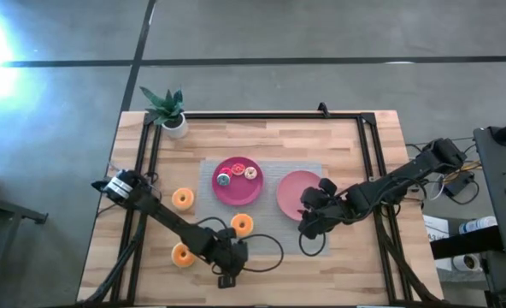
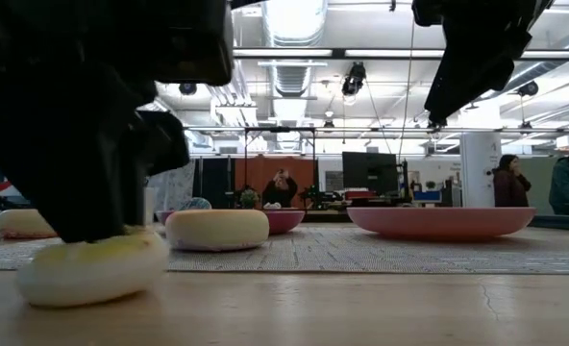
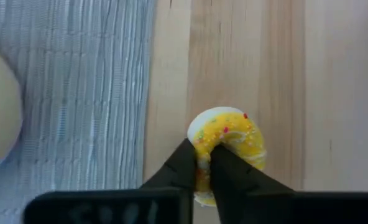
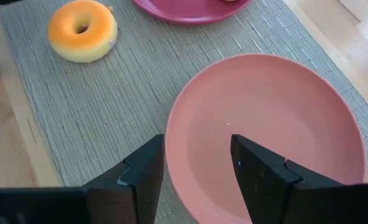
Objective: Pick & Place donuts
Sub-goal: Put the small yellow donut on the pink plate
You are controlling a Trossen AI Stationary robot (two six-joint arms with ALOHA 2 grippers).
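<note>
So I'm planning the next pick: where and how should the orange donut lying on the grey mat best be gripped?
Grip the orange donut from straight above, one finger through its center hole and one outside, pinching one side of the ring. It lies flat on the mat, hole up, with clear space around it. The left tool grips the yellow sprinkled donut this way. The right tool hangs open over the empty pink plate.

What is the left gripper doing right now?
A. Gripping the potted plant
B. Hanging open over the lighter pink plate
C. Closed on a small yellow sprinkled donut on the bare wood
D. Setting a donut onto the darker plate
C: in the left wrist view the left gripper has its fingers pinched on the rim of the small yellow sprinkled donut, which lies on bare wood beside the mat.
</note>
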